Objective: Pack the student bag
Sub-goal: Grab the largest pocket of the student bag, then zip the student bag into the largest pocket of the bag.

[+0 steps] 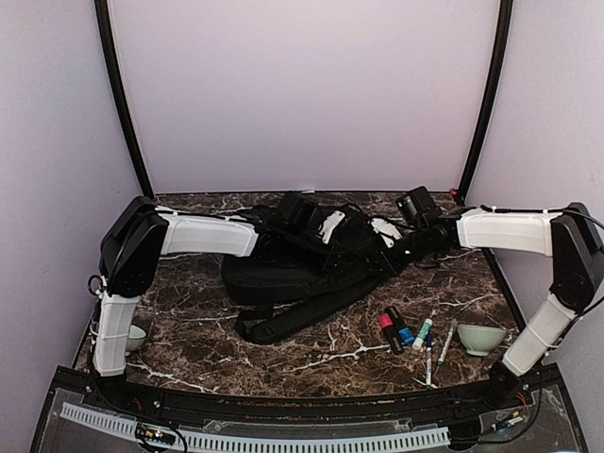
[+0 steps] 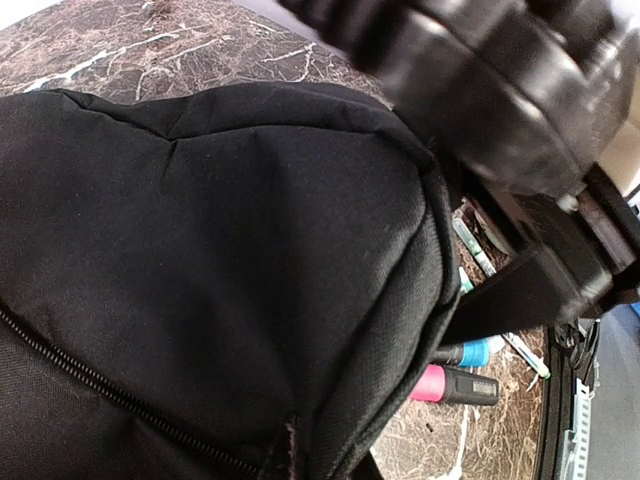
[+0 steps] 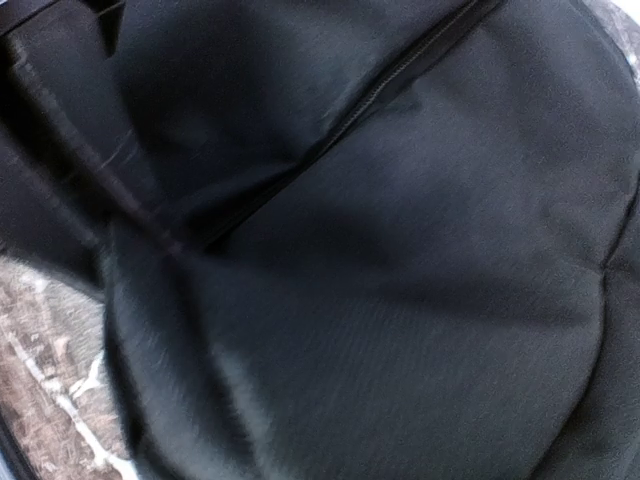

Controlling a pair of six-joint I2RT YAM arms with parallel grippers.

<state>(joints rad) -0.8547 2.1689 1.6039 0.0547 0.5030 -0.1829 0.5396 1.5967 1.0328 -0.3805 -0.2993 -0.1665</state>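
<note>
Over the student bag (image 1: 283, 276), left claw (image 1: 330, 227) pressed together, right claw (image 1: 385, 230) impossible to tell; taut fabric should ease unzipping.

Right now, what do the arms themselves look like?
Left arm and right arm match: white shells on the long links, bulky black housings at shoulder and elbow, black wrist ends. Thin black cables run outside the links. No markings legible.
</note>
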